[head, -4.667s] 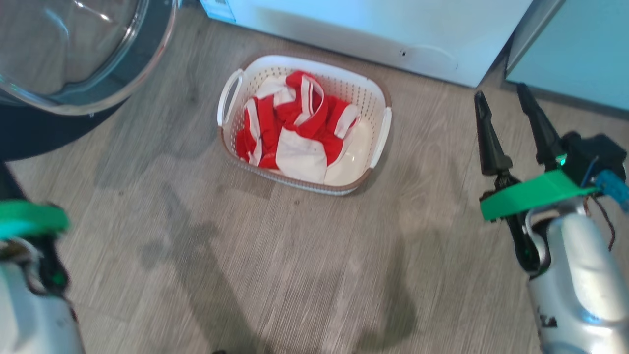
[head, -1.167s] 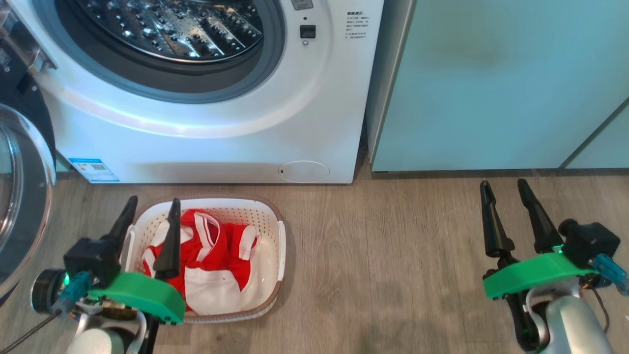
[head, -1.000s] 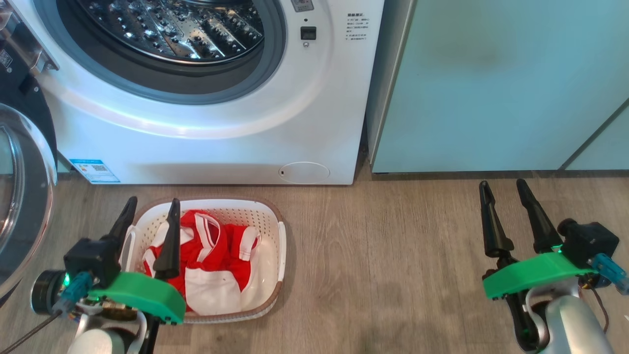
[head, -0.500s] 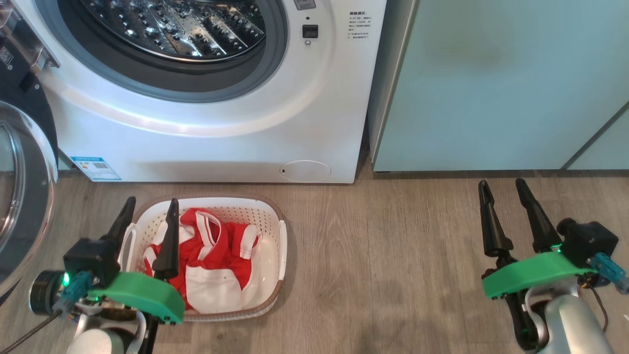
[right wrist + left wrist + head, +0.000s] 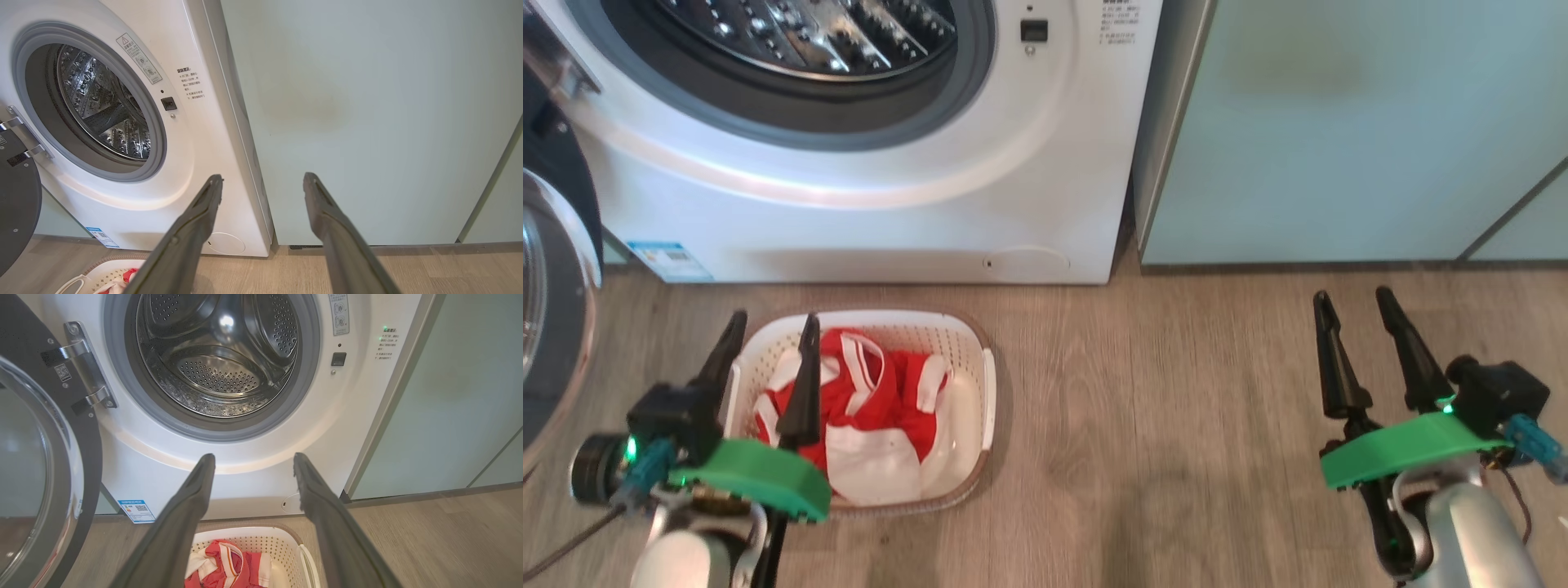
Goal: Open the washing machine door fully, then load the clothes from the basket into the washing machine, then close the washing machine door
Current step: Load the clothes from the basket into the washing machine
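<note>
The washing machine (image 5: 890, 220) stands with its mouth uncovered, and the steel drum (image 5: 220, 363) inside looks bare, with no fabric in the part that shows. A pale teal cabinet (image 5: 1339, 131) flanks it on the robot's right. The washing machine door (image 5: 41, 469) hangs swung out on its hinge at the left, well clear of the opening, so the first step appears done, though whether the door is at its full stop cannot be told.

The basket (image 5: 915, 335) sits on the wooden floor (image 5: 1176, 408) just in front of the machine, below the drum's mouth. The clothes (image 5: 866, 392) lie heaped inside it, red with white panels, so loading has not begun.

The left claw (image 5: 774, 317) is released and carries nothing. Its fingers are spread over the basket's near left edge and point toward the machine, clear of the fabric in the left wrist view. The right claw (image 5: 1350, 294) is likewise released and empty, off to the right over bare floor, well apart from the basket.

Left to do, by my reading: pick up the clothes, put them in the drum, and shut the door.
</note>
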